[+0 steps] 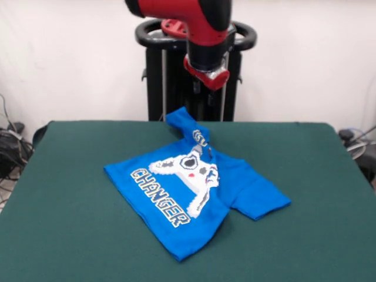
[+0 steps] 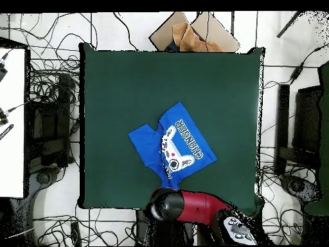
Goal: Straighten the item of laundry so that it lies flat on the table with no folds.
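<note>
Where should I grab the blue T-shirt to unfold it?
Likely the doubled-over end of the T-shirt nearest the robot, taken from above. It lies folded over the print, hiding part of the lettering; the opposite end already lies flat on the table.

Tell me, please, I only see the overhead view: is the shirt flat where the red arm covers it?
Observer: No. In the front view, that end of the blue T-shirt stands up off the table in a peak.
Operator: Is the arm squashing it?
Observer: No. The arm's red end hangs above the peak, with clear space between them.
</note>
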You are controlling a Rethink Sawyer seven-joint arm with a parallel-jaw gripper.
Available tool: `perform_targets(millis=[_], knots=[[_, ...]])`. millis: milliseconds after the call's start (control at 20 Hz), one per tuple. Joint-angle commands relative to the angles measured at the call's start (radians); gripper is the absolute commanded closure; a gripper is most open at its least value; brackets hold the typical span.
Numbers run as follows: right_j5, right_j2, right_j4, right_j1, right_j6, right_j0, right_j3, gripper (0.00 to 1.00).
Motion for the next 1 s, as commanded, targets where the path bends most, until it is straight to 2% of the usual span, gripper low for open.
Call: perform_targets(millis=[50,200,550,750,1000], knots=[[-0.293,-0.161,-0.23,-0.021,0.069,0.2,-0.057,0.0],[-0.238,-0.129,-0.207,-0.032,0.045,0.155,-0.095,0.0],[-0.223,-0.198,-0.146,0.048,0.1,0.213,-0.22,0.0],[-0.21,-0.162,-0.116,0.092,0.082,0.178,-0.266,0.0],[-0.312,-0.254,-0.097,0.229,0.158,0.25,-0.361,0.0]])
